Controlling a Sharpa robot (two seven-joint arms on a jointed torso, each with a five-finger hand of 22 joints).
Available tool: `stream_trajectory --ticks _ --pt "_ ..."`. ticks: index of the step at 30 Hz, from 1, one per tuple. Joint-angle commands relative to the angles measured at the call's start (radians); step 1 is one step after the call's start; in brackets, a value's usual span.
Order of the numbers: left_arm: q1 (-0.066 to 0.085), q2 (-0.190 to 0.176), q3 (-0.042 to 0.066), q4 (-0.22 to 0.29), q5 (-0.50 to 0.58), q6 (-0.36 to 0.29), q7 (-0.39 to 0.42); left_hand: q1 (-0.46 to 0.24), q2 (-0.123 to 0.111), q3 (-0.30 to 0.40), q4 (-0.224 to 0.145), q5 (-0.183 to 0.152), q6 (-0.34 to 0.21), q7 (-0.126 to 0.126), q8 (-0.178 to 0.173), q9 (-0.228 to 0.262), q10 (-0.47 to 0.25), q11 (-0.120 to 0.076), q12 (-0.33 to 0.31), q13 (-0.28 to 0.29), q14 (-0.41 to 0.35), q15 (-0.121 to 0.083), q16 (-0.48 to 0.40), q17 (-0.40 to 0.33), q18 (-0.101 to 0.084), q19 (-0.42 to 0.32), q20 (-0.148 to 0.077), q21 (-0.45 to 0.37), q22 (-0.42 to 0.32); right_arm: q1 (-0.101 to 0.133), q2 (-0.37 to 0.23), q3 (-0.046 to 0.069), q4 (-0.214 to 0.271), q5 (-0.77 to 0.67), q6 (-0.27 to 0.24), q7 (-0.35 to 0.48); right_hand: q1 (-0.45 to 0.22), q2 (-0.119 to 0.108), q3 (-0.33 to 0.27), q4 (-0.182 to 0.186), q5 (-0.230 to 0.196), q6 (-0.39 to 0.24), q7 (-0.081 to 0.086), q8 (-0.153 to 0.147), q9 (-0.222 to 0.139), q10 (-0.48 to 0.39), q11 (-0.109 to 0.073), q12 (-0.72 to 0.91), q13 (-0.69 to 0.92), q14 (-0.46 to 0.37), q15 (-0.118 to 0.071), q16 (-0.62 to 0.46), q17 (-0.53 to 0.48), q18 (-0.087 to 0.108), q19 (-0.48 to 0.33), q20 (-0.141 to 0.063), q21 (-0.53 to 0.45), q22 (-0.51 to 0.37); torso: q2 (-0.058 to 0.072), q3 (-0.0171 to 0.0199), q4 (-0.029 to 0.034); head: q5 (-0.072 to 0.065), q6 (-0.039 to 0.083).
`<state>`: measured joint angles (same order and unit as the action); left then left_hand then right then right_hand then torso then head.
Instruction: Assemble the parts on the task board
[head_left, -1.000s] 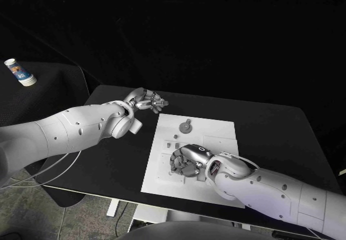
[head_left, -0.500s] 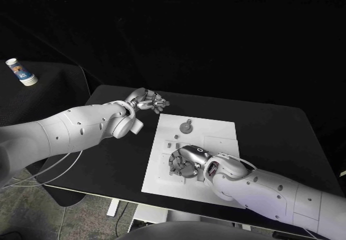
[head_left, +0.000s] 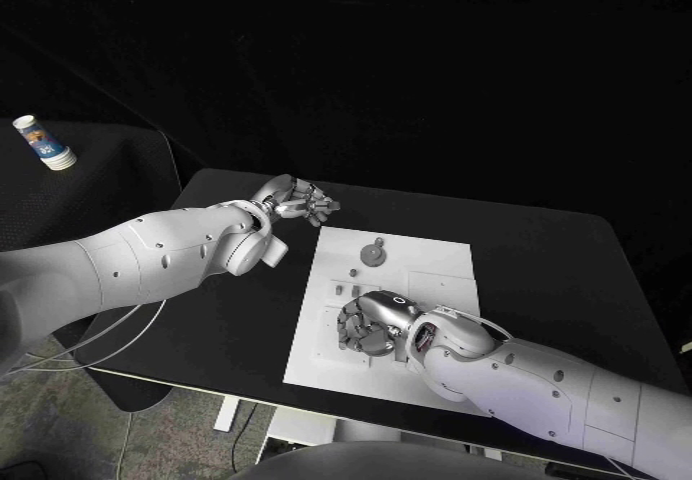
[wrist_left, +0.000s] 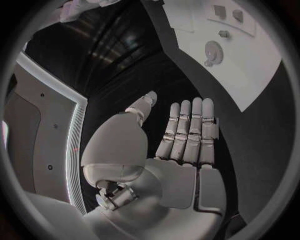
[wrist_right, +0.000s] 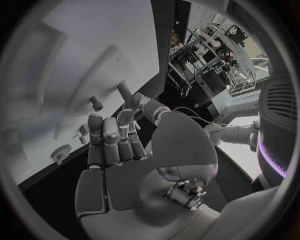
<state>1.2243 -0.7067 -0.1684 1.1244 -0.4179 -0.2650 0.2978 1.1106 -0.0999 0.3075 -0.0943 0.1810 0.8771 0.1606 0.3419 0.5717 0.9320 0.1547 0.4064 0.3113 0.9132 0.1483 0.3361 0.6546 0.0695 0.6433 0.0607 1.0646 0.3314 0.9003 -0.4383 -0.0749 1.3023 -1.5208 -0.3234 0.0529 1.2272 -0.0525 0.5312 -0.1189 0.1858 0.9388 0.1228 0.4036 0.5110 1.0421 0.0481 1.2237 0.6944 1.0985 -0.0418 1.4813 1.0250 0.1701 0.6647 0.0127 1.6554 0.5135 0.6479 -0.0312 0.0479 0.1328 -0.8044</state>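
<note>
Silver right hand (head_left: 371, 322) is hovering low over the near-left part of the white rectangular task board (head_left: 433, 272) mid-table, fingers (wrist_right: 103, 137) loosely curled, grasping a small grey cylindrical part. Silver left hand (head_left: 293, 199) is hanging released, fingers (wrist_left: 189, 129) straight, over the black table (head_left: 541, 250) just past the board's far-left corner. Round grey disc part (head_left: 372, 254) is sitting at the board's far end.

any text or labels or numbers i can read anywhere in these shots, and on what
No text can be read in any view.
Small cup or bottle off the table's far left: blue and white printing, too small to read.
Task board: no print or markings show on its white face.
Left hand and right hand: no legible marks on them.
</note>
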Motion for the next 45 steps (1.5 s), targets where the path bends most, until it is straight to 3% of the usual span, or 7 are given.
stream_trajectory --ticks 1,20,45 --pt "0.001 0.002 0.001 0.001 0.005 0.010 0.006 -0.003 0.010 -0.003 0.003 0.003 0.006 -0.003 0.003 0.002 0.009 0.002 -0.006 0.002 0.008 0.001 -0.006 -0.002 0.012 -0.008 0.000 -0.007 0.000 -0.004 0.003 -0.002 -0.006 -0.015 0.013 0.007 -0.002 0.011 0.005 0.000 0.001 0.088 0.017 0.019 0.024 0.005 0.002 0.003 -0.001 -0.001 -0.006 0.005 -0.001 0.005 0.008 0.001 0.107 0.001 0.000 0.0003 -0.0005 0.000 0.000" --pt "0.001 0.002 0.001 0.000 0.005 0.009 0.006 -0.003 0.010 -0.003 0.003 0.003 0.006 -0.003 0.003 0.002 0.009 0.002 -0.007 0.002 0.008 0.001 -0.007 -0.002 0.012 -0.008 0.000 -0.007 0.000 -0.006 -0.003 -0.011 -0.005 -0.019 0.029 0.007 -0.004 0.011 0.005 0.001 0.001 0.088 0.017 0.018 0.024 0.006 0.002 0.003 -0.002 -0.001 -0.006 0.005 -0.001 0.005 0.008 0.001 0.107 0.001 0.000 0.0006 -0.0008 0.002 -0.004" --pt "0.001 0.000 0.001 0.000 0.005 0.010 0.005 -0.003 0.011 -0.003 0.003 0.003 0.007 -0.003 0.003 0.002 0.009 0.002 -0.008 0.002 0.008 0.001 -0.009 -0.002 0.012 -0.008 0.000 -0.007 0.000 -0.007 -0.005 -0.012 -0.001 -0.020 0.030 0.004 -0.005 0.012 0.005 0.001 0.001 0.088 0.017 0.018 0.024 0.006 0.002 0.002 -0.002 -0.001 -0.006 0.004 -0.002 0.005 0.008 0.001 0.107 0.001 0.000 -0.0001 -0.0007 0.000 -0.004"
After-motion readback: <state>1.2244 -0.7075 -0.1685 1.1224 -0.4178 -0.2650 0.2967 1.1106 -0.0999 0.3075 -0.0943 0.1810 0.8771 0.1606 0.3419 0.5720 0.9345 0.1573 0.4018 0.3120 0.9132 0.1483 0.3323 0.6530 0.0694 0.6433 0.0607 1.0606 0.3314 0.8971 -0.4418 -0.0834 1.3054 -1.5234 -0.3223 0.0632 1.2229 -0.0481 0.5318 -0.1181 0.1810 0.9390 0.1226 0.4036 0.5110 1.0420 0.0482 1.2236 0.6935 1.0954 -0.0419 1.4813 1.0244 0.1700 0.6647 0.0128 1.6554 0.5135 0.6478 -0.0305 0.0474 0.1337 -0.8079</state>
